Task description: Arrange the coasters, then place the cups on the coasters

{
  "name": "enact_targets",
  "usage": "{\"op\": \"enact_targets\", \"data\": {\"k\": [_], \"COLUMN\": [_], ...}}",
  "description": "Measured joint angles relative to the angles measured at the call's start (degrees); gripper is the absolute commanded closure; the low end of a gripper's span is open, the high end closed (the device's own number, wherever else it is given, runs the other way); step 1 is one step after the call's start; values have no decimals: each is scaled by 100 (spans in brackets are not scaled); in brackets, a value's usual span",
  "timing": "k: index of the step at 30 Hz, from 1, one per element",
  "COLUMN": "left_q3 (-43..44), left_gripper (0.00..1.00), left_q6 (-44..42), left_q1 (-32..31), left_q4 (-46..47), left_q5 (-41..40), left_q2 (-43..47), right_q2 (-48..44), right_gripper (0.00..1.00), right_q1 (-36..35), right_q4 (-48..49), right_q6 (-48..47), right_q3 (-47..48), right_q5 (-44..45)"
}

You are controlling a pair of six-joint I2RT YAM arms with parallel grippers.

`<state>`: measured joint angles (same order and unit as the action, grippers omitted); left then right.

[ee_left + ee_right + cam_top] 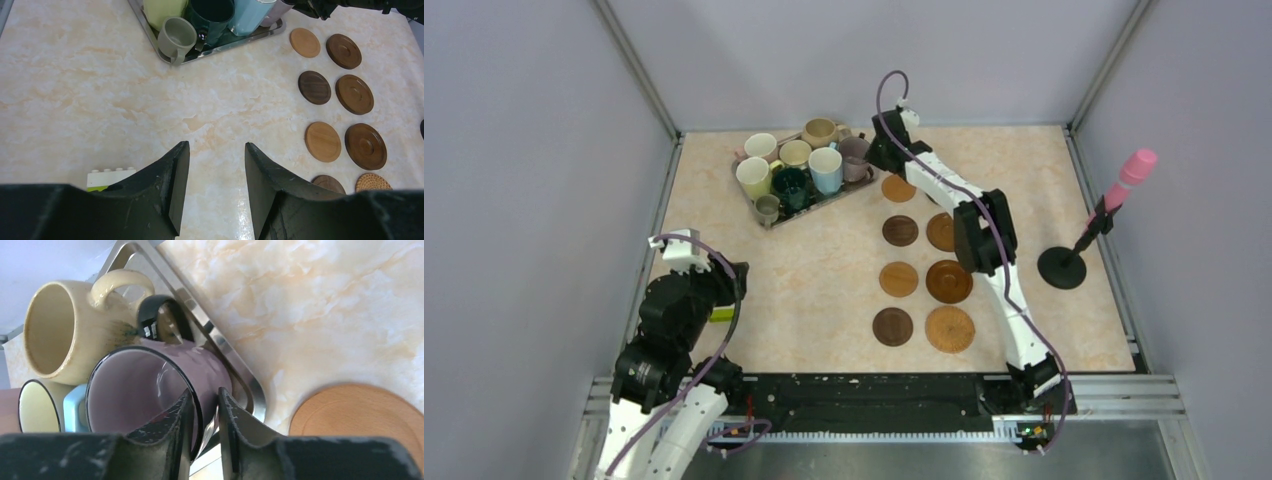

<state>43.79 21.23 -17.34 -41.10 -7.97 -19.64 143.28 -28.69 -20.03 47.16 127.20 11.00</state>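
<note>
Several cups stand crowded on a silver tray [824,203] at the back left, among them a cream cup [752,177], a dark teal cup [790,187] and a light blue cup [825,170]. My right gripper [204,390] is at the tray's right corner, shut on the wall of the mauve cup [150,375], one finger inside the rim and one outside. Several coasters lie in two columns right of the tray, from a tan coaster [898,188] down to a woven coaster [950,329]. My left gripper [216,145] hangs open over bare table at the near left, holding nothing.
A black round base with a pink-tipped stick [1062,267] stands at the right. A white and green toy brick [110,177] lies beside my left fingers. Grey walls enclose the table on three sides. A tan cup [60,330] sits just behind the mauve one.
</note>
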Motion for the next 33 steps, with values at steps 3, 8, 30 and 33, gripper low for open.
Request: {"op": "enact_targets", "data": {"k": [3,8,30,33], "left_q3": [0,0,-2,-2], "left_gripper": [50,50,49,49], "left_q6": [0,2,0,0], "left_q1": [0,0,0,-2], "left_q4": [-2,-7,-9,-9], "left_q5": [-7,-24,-44,-42], "left_q2": [0,0,2,4], "right_q2": [-28,-63,-2181,-2977], "right_gripper": [96,100,100,100], "right_q1": [44,129,529,529], "right_q4": [-11,-96,-765,-848], "right_q6": [0,59,-833,-1097], "right_q3": [-28,-131,-940,-1668], "right_q5": [68,96,131,474]}}
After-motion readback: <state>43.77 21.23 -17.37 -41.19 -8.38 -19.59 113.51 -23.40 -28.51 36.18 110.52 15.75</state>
